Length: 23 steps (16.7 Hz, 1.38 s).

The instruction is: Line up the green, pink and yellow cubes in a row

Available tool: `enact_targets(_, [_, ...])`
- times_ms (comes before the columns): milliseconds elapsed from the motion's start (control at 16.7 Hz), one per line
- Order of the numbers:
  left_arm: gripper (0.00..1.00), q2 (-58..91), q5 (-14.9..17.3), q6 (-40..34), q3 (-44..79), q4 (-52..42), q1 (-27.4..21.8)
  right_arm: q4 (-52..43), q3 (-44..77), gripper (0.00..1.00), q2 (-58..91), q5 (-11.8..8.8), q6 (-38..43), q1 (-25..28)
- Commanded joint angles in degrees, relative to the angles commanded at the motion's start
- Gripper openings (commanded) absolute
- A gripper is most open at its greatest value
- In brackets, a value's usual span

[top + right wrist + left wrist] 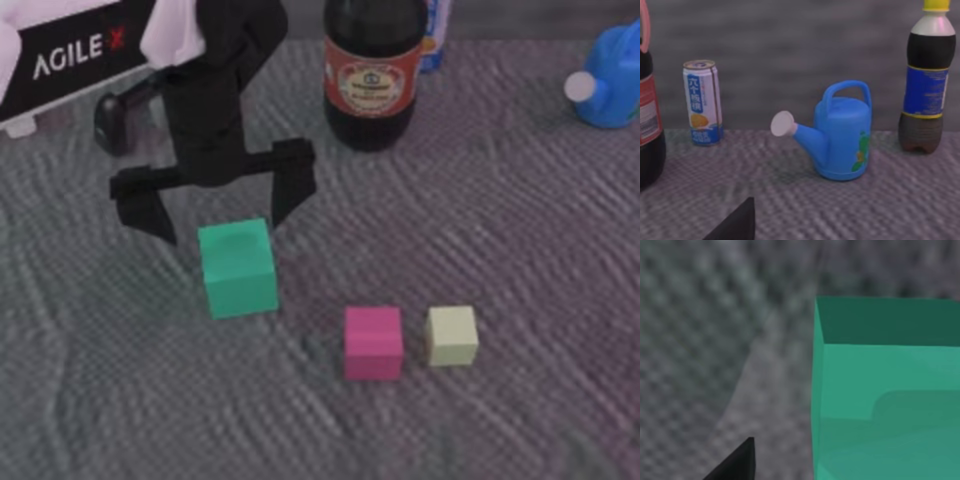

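Note:
The large green cube [238,268] rests on the grey table, left of centre. My left gripper [222,218] hovers just behind and above it, open, its two black fingers spread wider than the cube and holding nothing. The green cube [890,395] fills much of the left wrist view, with one dark fingertip [742,462] beside it and apart from it. To the cube's right, nearer the front, the pink cube [373,342] and the small yellow cube [451,335] stand side by side with a narrow gap. My right arm is outside the top view; one fingertip [740,222] shows over bare table.
A dark sauce bottle [372,70] stands at the back centre with a drink can [436,35] behind it. At the back right is a blue watering can [610,75]. The right wrist view also shows a cola bottle [927,85].

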Motion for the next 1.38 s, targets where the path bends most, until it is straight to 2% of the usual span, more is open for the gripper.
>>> enact_targets(420, [1.00,4.62,0.03,0.11,-10.10,15.24,-0.04,0.00,0.00,1.00,0.00,0.00,0.00,0.00])
enact_targets(720, [1.00,5.31,0.04,0.08,-11.35,16.81,-0.07,0.00,0.00,1.00,0.00,0.00,0.00,0.00])
enact_targets(1380, [0.17,5.31,0.04,0.08,-11.35,16.81,-0.07,0.00,0.00,1.00,0.00,0.00,0.00,0.00])
